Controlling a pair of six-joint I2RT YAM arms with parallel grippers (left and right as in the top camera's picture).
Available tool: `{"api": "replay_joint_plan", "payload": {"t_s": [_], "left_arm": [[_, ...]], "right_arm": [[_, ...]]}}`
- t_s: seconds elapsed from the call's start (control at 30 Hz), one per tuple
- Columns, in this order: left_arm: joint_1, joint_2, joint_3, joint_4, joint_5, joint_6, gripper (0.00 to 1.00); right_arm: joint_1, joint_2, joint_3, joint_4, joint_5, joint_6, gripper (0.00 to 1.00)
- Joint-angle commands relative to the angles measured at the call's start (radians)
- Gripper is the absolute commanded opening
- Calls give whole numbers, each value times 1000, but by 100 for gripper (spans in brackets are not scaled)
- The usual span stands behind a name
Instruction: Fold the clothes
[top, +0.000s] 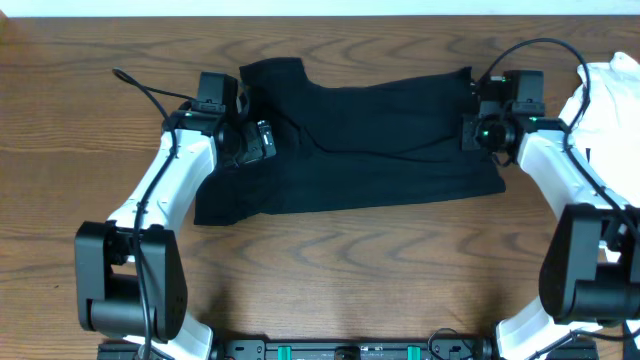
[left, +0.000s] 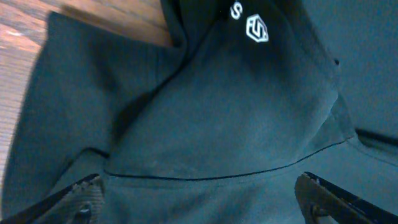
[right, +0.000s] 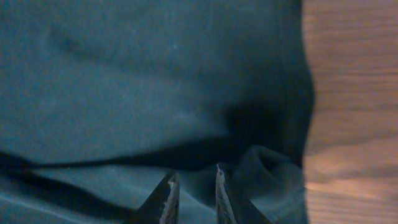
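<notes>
Bare counter (top: 350, 260) lies open in front of the shirt (top: 370, 140) and far to its left, beyond a thin cable (top: 140, 85). The left end effector (left: 199, 196) hangs over the shirt's left part. The right end effector (right: 194, 186) sits at the shirt's right edge. A white garment (top: 610, 95) crowds the right border.

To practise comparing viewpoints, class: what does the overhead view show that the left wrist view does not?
Overhead only: the white left arm, right arm, and a white garment at far right. Left wrist only: the small white hexagon logo on the chest. Both: the black short-sleeved soft T-shirt lying on the brown wooden table.
</notes>
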Motion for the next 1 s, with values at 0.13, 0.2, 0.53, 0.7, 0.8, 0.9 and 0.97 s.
{"api": "replay_joint_plan", "payload": {"t_s": [0.13,0.2,0.53,0.7,0.8,0.9,0.97], "left_arm": [[-2,11,-5,-1,10,-6,98],[-2,11,-5,-1,10,-6,98],[-2,11,-5,-1,10,-6,98],[-2,11,-5,-1,9,-6,98],[-2,11,-5,-1,9,-6,98],[-2,11,-5,-1,10,-6,98],[-2,11,-5,-1,9,-6,98]], "right_arm": [[12,27,0,-20,-15,-2,25],[12,27,0,-33,-15,6,26],[12,55,-1,-28,85,45,19],[12,61,-1,50,129,45,20],[12,73,-1,81,129,45,20],[12,106,-1,98,129,45,20],[12,137,-1,112,130,45,21]]}}
